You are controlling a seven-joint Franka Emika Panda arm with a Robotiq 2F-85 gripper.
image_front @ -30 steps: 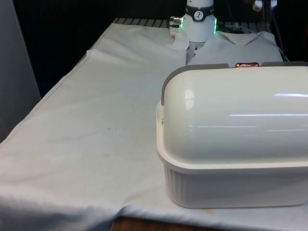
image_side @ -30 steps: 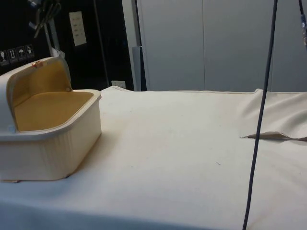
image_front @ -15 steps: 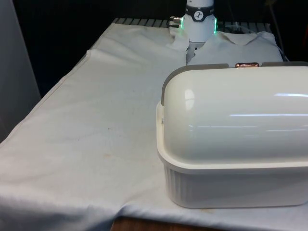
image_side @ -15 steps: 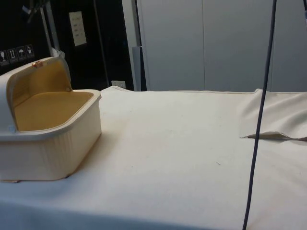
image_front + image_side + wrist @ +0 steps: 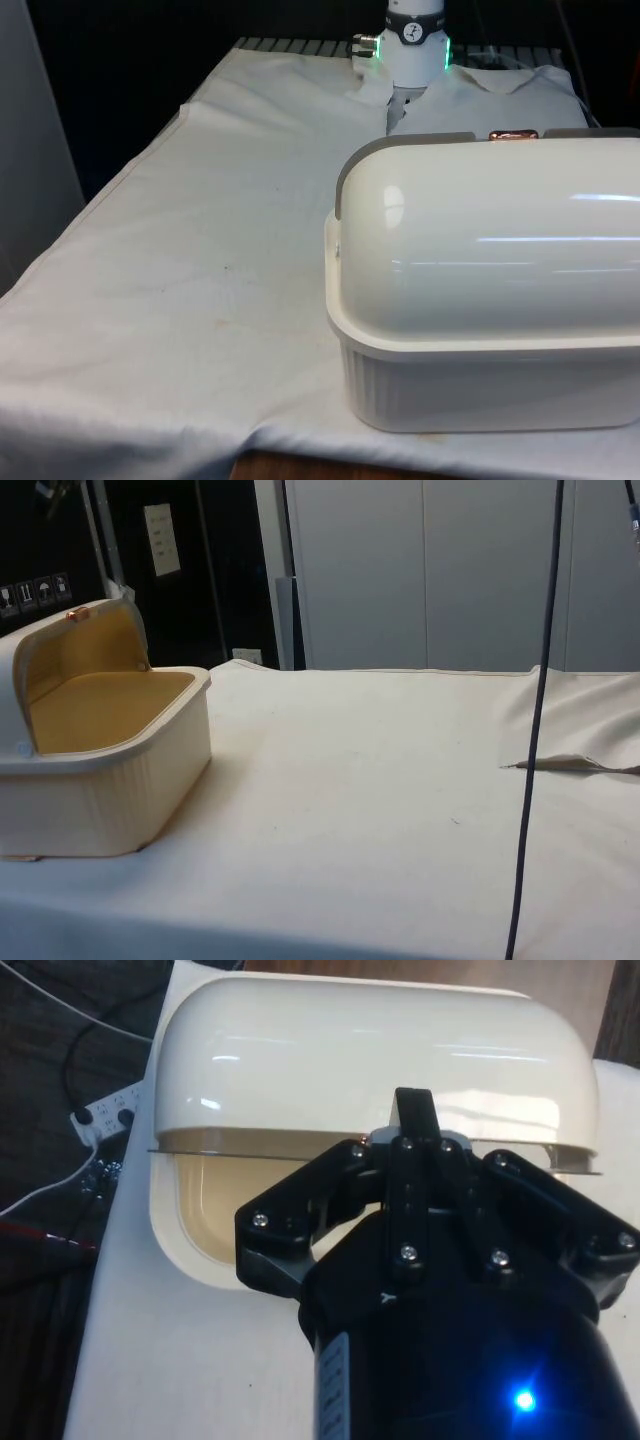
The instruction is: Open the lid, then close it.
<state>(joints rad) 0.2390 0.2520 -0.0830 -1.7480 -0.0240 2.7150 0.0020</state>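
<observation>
One bread box (image 5: 485, 300) stands on the bench (image 5: 200, 270), at the near corner on the front view's right, its ribbed base resting on the white cloth (image 5: 400, 810). The lid (image 5: 75, 645) is rolled back into the open position: the side view shows the tan interior (image 5: 100, 705) exposed, with the curved lid standing over the rear of the box and a small copper-coloured handle (image 5: 513, 134) at its upper edge. In the front view the box presents its glossy domed back, with a grey edge strip (image 5: 345, 180) along the lid. In the wrist view the jaws (image 5: 414, 1125) sit above the lid's edge, over the open mouth of the box; only one black fingertip is distinguishable, so I cannot tell how far the jaws are parted, and nothing is seen held. A dark cable (image 5: 530, 740) hangs in the foreground of the side view.
</observation>
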